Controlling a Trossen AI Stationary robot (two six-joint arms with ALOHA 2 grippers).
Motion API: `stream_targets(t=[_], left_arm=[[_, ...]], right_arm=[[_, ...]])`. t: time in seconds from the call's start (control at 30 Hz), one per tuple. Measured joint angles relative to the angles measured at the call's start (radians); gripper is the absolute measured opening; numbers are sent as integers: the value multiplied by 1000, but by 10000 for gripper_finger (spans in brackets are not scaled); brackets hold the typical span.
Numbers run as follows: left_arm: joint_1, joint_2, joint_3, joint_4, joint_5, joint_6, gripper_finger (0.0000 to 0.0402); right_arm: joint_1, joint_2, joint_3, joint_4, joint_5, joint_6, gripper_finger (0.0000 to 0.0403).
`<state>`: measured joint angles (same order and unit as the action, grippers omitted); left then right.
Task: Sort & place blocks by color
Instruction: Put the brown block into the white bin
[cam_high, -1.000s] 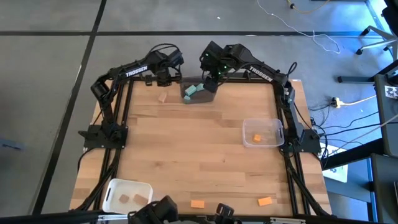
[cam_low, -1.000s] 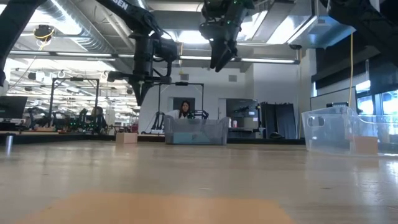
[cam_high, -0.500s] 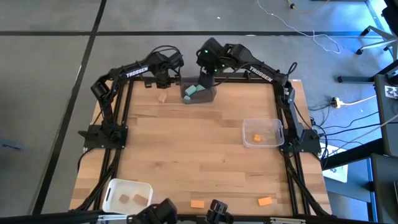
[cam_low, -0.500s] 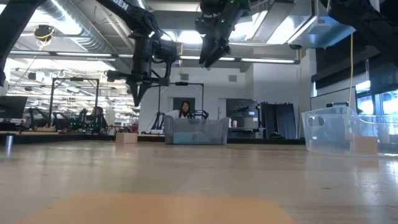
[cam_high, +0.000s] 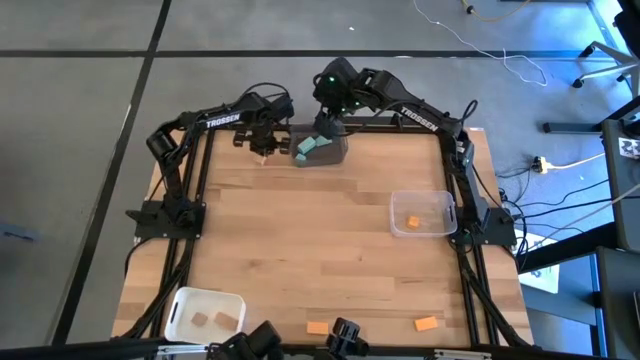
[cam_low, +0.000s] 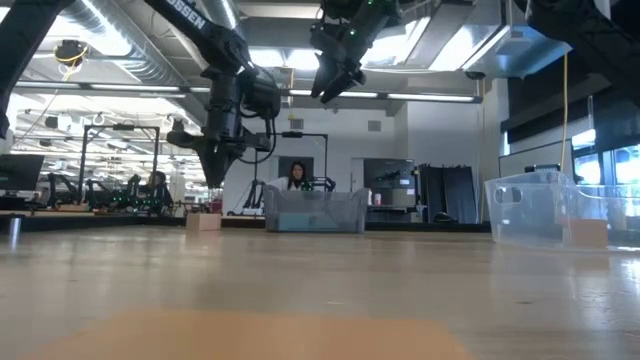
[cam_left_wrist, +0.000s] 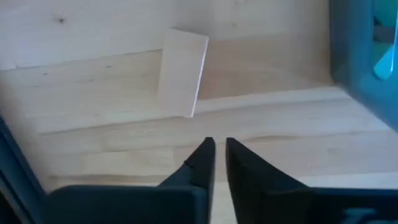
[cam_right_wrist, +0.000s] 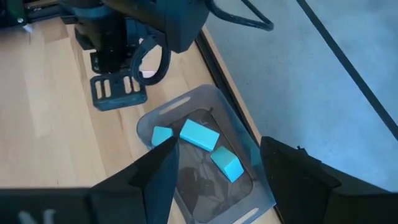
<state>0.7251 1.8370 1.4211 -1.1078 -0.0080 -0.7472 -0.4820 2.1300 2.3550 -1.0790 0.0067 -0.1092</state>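
The small pale tan wooden block (cam_left_wrist: 181, 72) lies flat on the bare wood table (cam_high: 320, 240), close to the far edge and just left of the dark grey plastic bin (cam_high: 335, 152). My left gripper (cam_left_wrist: 216, 155) hangs right over it; my two dark fingers (cam_left_wrist: 200, 163) are almost together with only a thin slit between them, and they grip nothing. The block lies just past my fingertips, apart from them, with clear tabletop on all its sides except toward the grey bin, whose wall stands near it.

Inside that grey bin lie three teal-green blocks (cam_right_wrist: 199, 134), close together near one end, with the rest of the bin floor bare. My right gripper (cam_right_wrist: 214, 163) hovers above the bin at the far edge of the table, fingers spread wide and empty, the bin showing between them.

Farther out, the middle of the table is open wood with much room to move. At the right side stands a clear plastic bin (cam_high: 424, 213) with one orange block (cam_high: 413, 222) in it, close to the right rail. At the near left corner sits a white plastic bin (cam_high: 203, 314) holding two tan wooden blocks (cam_high: 200, 319). Two more orange blocks lie loose by the near edge, one (cam_high: 318, 328) near the middle and another (cam_high: 426, 323) toward the right.

From table height, a person sits far behind the grey bin, in the room beyond the table.
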Motion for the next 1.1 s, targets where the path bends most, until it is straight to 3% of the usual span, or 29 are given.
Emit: stream_targets(t=[0.33, 0.5, 0.73, 1.1], left_arm=[[54, 5, -5, 1, -4, 41, 169], [77, 51, -5, 3, -23, 22, 211], [87, 131, -5, 19, 16, 17, 223], [87, 160, -5, 27, -119, 52, 224]], right_arm=[[0, 0, 0, 0, 0, 1, 225], [0, 0, 0, 0, 0, 0, 225], [0, 0, 0, 7, 0, 0, 225], [0, 0, 0, 18, 1, 0, 225]])
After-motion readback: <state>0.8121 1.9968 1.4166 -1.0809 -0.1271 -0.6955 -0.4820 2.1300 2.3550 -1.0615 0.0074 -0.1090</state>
